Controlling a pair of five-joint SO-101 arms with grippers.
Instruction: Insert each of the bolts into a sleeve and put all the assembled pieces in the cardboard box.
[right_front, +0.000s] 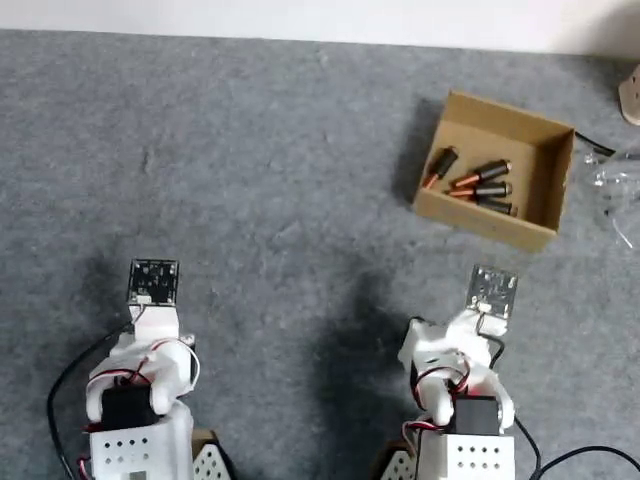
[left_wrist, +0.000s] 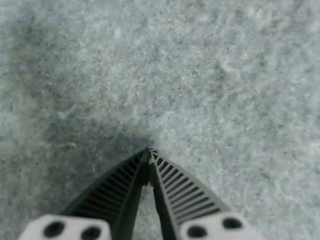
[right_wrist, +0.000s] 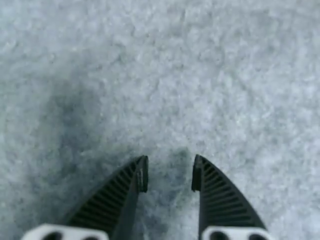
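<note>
You seem finished: four dark sleeves with copper bolts (right_front: 487, 188) lie in the brown cardboard box (right_front: 480, 222) at far right; left gripper (left_wrist: 149, 159) closed, right gripper (right_wrist: 170, 172) open, both empty, so only parking remains.

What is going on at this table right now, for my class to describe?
Nothing is being handled. Both arms sit back from the cardboard box on the grey mat. The left gripper is shut on nothing, and the right gripper is open and empty. Four bolt-and-sleeve pieces lie in the box, so the task looks done.
</note>
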